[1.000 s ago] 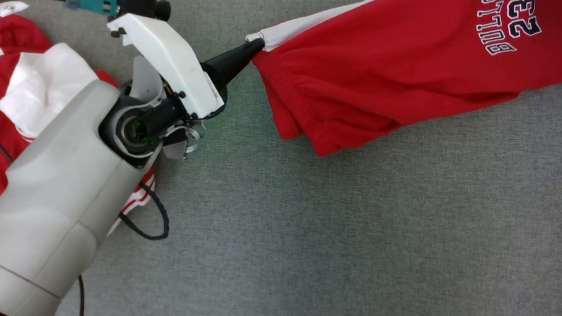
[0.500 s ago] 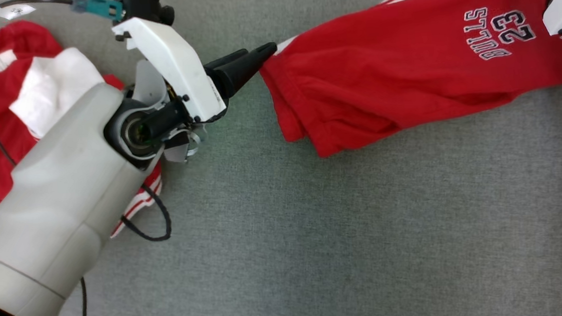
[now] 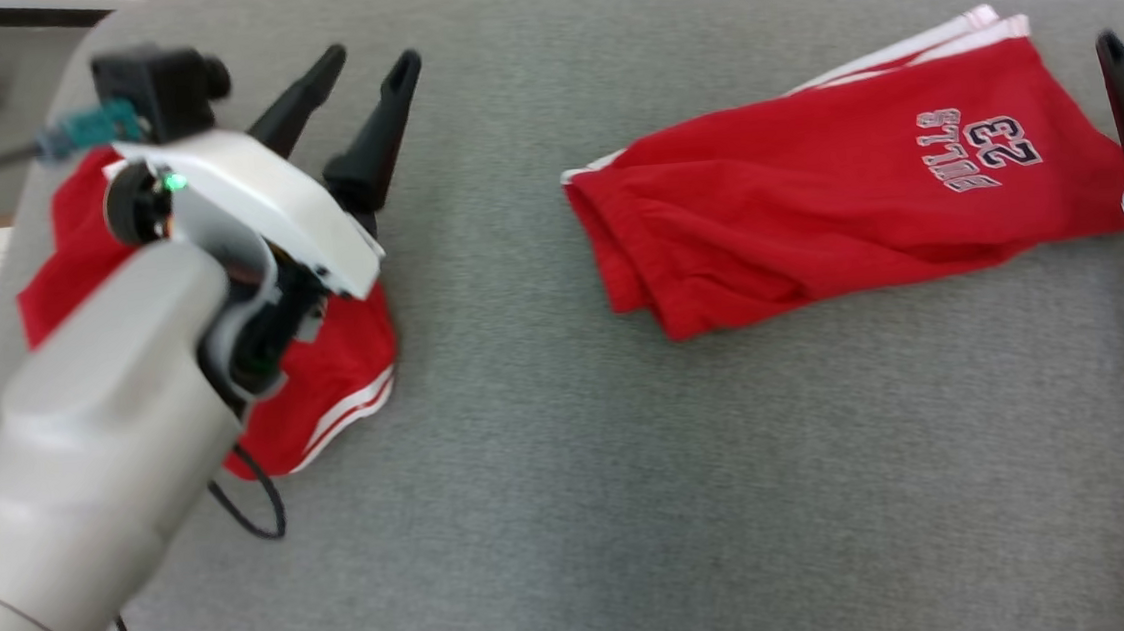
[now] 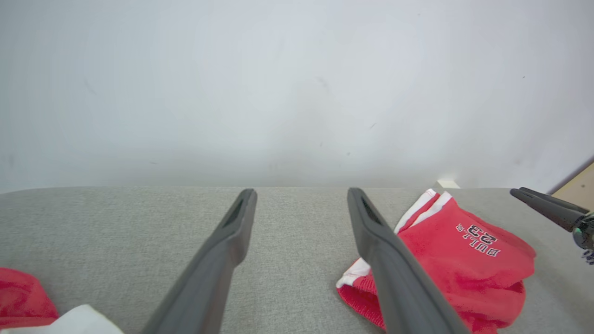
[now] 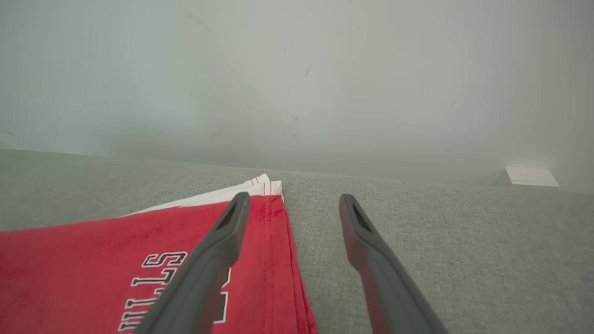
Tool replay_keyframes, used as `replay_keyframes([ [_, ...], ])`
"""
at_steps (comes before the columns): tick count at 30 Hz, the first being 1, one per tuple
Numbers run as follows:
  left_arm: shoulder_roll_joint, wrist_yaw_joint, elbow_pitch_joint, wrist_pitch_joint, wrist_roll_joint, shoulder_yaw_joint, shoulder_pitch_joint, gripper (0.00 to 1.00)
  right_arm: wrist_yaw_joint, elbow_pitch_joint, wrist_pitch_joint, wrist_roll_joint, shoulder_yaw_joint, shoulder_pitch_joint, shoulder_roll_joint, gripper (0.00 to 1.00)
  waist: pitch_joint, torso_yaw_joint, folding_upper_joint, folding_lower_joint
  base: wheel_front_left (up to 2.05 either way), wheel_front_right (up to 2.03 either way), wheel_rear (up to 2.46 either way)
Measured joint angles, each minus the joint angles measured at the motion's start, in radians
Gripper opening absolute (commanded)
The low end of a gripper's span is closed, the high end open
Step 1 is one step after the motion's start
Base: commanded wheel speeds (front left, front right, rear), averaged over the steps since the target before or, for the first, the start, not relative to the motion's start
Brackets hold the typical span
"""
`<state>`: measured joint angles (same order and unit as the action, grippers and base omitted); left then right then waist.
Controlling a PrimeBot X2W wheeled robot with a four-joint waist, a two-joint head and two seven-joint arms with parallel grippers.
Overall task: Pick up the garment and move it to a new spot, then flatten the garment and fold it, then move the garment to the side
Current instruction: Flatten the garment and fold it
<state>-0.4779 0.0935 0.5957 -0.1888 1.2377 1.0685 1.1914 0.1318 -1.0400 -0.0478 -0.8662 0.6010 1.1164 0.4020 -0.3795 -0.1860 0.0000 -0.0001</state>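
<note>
Head view: Bulls shorts lie free between two open claws

The red Bulls 23 shorts [image 3: 834, 204] lie on the grey fabric-covered table [image 3: 579, 535], near its far edge and right of the middle. They are drawn out lengthwise, with the white side stripes along the far side. They seem doubled, one leg upon the other, and rumpled on the near side. The left gripper [image 3: 371, 60] hangs over the far left corner, fingers spread wide, holding nothing, well apart from the waistband end. The right gripper [image 5: 293, 198] hovers at the hem end, equally wide and empty. Both claws have let go of the cloth, and the left has moved away from it. A second red garment [image 3: 328, 404] lies by the left edge beneath the left arm.
</note>
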Motion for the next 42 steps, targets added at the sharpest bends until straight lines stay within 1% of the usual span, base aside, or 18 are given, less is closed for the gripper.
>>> replay_keyframes([
  [1, 0.004, -0.037, -0.02, -0.051, -0.051, -0.007, -0.031, 1.0, 0.0, -0.032, 0.021, 0.001, 0.01, -0.01, 0.009, 1.0, 0.005, -0.018, 0.0, 0.0, 0.0, 0.0, 0.0],
  [3, 0.02, -0.078, -0.055, -0.069, -0.094, -0.036, -0.069, 1.0, 0.0, -0.065, 0.062, 0.0, 0.023, -0.015, 0.016, 1.0, 0.008, -0.039, 0.0, 0.0, 0.0, 0.0, 0.0],
  [4, 0.02, -0.078, -0.055, -0.069, -0.094, -0.036, -0.069, 1.0, 0.0, -0.065, 0.062, 0.0, 0.023, -0.015, 0.016, 1.0, 0.008, -0.039, 0.0, 0.0, 0.0, 0.0, 0.0],
  [5, 0.037, -0.114, -0.12, -0.073, -0.165, -0.111, -0.116, 1.0, 0.0, -0.086, 0.116, -0.009, 0.036, -0.019, 0.026, 1.0, 0.01, -0.061, 0.0, 0.0, 0.0, 0.0, 0.0],
  [7, 0.055, -0.147, -0.204, -0.075, -0.246, -0.21, -0.174, 1.0, 0.0, -0.092, 0.165, -0.018, 0.046, -0.02, 0.036, 1.0, 0.01, -0.084, 0.0, 0.0, 0.0, 0.0, 0.0],
  [10, 0.094, -0.166, -0.307, -0.075, -0.342, -0.325, -0.316, 1.0, 0.0, -0.094, 0.228, -0.037, 0.062, -0.02, 0.045, 1.0, 0.006, -0.115, 0.0, 0.0, 0.0, 0.0, 0.0],
  [13, 0.133, -0.165, -0.375, -0.075, -0.418, -0.418, -0.432, 1.0, 0.0, -0.115, 0.294, -0.048, 0.075, -0.013, 0.057, 1.0, 0.002, -0.143, 0.0, 0.0, 0.0, 0.0, 0.0],
  [14, 0.133, -0.165, -0.375, -0.075, -0.418, -0.418, -0.432, 1.0, 0.0, -0.115, 0.294, -0.048, 0.075, -0.013, 0.057, 1.0, 0.002, -0.143, 0.0, 0.0, 0.0, 0.0, 0.0],
  [15, 0.163, -0.156, -0.411, -0.075, -0.463, -0.474, -0.491, 1.0, 0.0, -0.143, 0.337, -0.048, 0.08, 0.005, 0.069, 1.0, -0.001, -0.159, 0.0, 0.0, 0.0, 0.0, 0.0],
  [18, 0.212, -0.136, -0.444, -0.075, -0.515, -0.545, -0.577, 1.0, 0.0, -0.19, 0.392, -0.037, 0.087, 0.036, 0.075, 1.0, -0.005, -0.181, 0.0, -0.0001, 0.0, 0.0, 0.0],
  [20, 0.239, -0.123, -0.454, -0.075, -0.556, -0.585, -0.623, 1.0, 0.0, -0.208, 0.403, -0.026, 0.091, 0.051, 0.082, 1.0, -0.007, -0.193, 0.0, -0.0001, 0.0, 0.0, 0.0],
  [22, 0.264, -0.107, -0.456, -0.075, -0.585, -0.61, -0.662, 1.0, 0.0, -0.221, 0.387, 0.001, 0.098, 0.058, 0.086, 1.0, -0.007, -0.202, 0.0, 0.0, 0.0, 0.0, 0.0],
  [29, 0.343, -0.048, -0.436, -0.075, -0.648, -0.684, -0.762, 1.0, 0.001, -0.237, 0.383, 0.034, 0.089, 0.065, 0.091, 1.0, -0.004, -0.207, 0.0, 0.0, 0.0, 0.0, 0.0],
  [32, 0.363, -0.03, -0.43, -0.075, -0.67, -0.708, -0.775, 1.0, 0.001, -0.236, 0.411, 0.041, 0.063, 0.062, 0.103, 1.0, -0.007, -0.205, 0.0, 0.0, 0.0, 0.0, 0.0],
  [36, 0.382, -0.011, -0.414, -0.075, -0.69, -0.731, -0.789, 1.0, 0.001, -0.233, 0.456, 0.041, 0.03, 0.051, 0.097, 1.0, -0.005, -0.202, 0.0, 0.0, 0.0, 0.0, 0.0],
  [38, 0.39, -0.005, -0.409, -0.075, -0.704, -0.737, -0.79, 1.0, 0.0, -0.233, 0.456, 0.039, 0.018, 0.048, 0.087, 0.41, -0.003, -0.2, 0.0, 0.0, 0.0, 0.0, 0.0],
  [39, 0.395, 0.0, -0.406, -0.075, -0.713, -0.74, -0.79, 1.0, 0.0, -0.233, 0.456, 0.039, 0.014, 0.045, 0.081, 0.0, -0.001, -0.199, 0.0, 0.0, 0.0, 0.0, 0.0],
  [42, 0.399, 0.005, -0.398, -0.075, -0.728, -0.748, -0.791, 1.0, -0.001, -0.236, 0.417, 0.039, 0.005, 0.031, 0.065, 0.0, 0.008, -0.195, 0.0, 0.0, 0.0, 0.0, 0.0],
])
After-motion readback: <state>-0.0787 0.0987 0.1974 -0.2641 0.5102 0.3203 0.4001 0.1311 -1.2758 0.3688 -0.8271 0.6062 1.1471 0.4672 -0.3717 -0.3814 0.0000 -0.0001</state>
